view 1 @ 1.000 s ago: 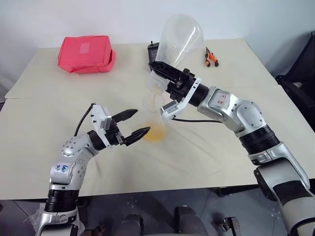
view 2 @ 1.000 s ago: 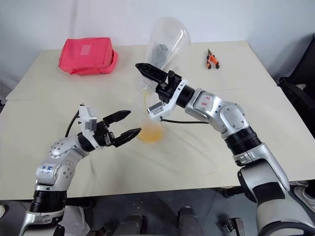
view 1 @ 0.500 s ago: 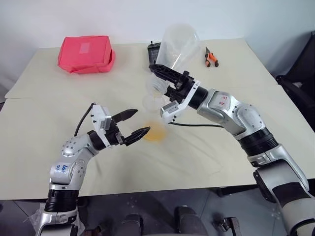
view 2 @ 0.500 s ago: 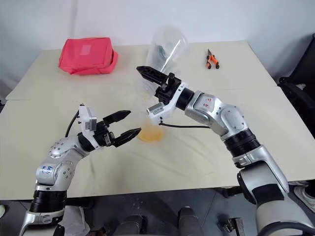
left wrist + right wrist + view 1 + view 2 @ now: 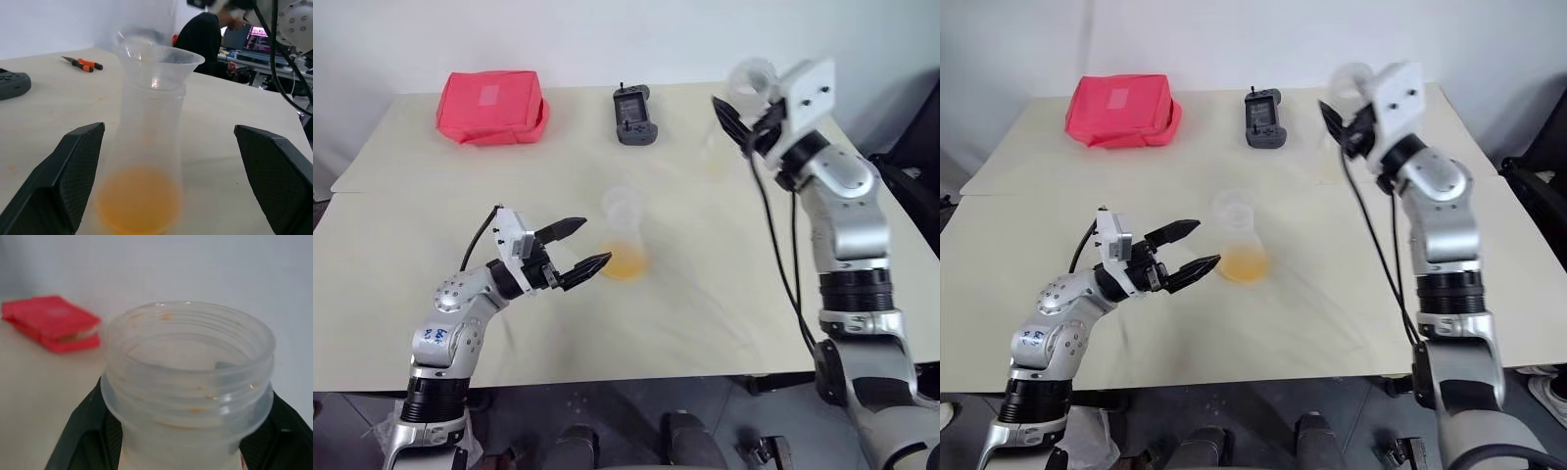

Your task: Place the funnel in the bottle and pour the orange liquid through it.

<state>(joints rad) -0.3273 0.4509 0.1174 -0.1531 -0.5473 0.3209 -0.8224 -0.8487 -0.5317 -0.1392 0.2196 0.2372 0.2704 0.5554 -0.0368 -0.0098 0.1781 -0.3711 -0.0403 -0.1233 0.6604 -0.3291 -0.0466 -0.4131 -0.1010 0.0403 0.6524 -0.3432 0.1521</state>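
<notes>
Here the bottle (image 5: 625,242) stands just beyond the open left hand (image 5: 584,246).

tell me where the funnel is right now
The funnel sits in the bottle mouth near the table's middle, just ahead of the open left hand.

A robotics lab or test room is suggested. A plain pale surface (image 5: 431,235) is set against a bare white wall (image 5: 558,39), with unrelated objects spread well apart on it: a red pouch (image 5: 491,106), a dark handheld controller (image 5: 632,101) and orange-handled pliers (image 5: 82,63). In the left wrist view, a person in dark clothing (image 5: 205,36) is seen seated behind, beside a lit computer monitor (image 5: 260,38) on a cluttered desk, and loose black cables (image 5: 778,245) are seen hanging.
</notes>
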